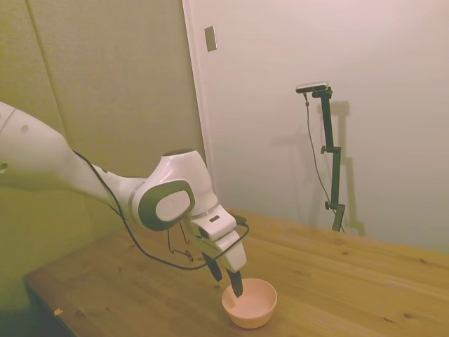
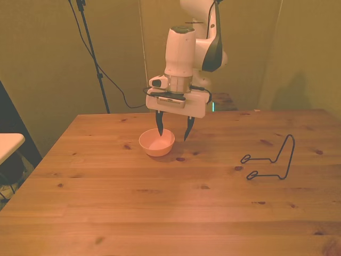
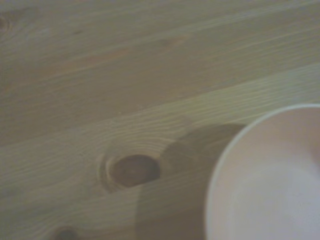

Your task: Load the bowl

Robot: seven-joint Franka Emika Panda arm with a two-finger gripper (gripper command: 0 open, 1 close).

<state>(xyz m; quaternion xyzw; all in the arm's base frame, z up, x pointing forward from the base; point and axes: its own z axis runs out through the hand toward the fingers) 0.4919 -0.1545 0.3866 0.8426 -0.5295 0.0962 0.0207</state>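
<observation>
The bench (image 2: 160, 213) is a wooden top of knotty pine planks that fills the lower half of the front view. Behind it stand plain walls, olive-toned in the front view; the side view shows a paler wall at upper right with a small switch plate (image 1: 210, 38) near the top.

The white arm (image 1: 172, 200) comes in from the left of the side view, bends at a bulky joint and tips its wrist downward. The tool (image 2: 173, 129) hangs just above the bench with its two dark fingers (image 2: 159, 127) spread apart, gripping nothing. In the front view one finger reaches down at the bowl's rim on the front view's left, and the other hangs just outside the rim on the front view's right.

The pale pink bowl (image 2: 156, 143) sits upright on the bench, left of centre in the front view and at the lower middle of the side view (image 1: 250, 302).

The front view shows a dark wire rack (image 2: 270, 159) standing on the bench well apart from the bowl, at middle right. The wrist view, soft in focus, shows part of the bowl's rim and interior (image 3: 270, 185), nothing visible in that part, beside a dark knot (image 3: 134, 170) in the wood grain.
</observation>
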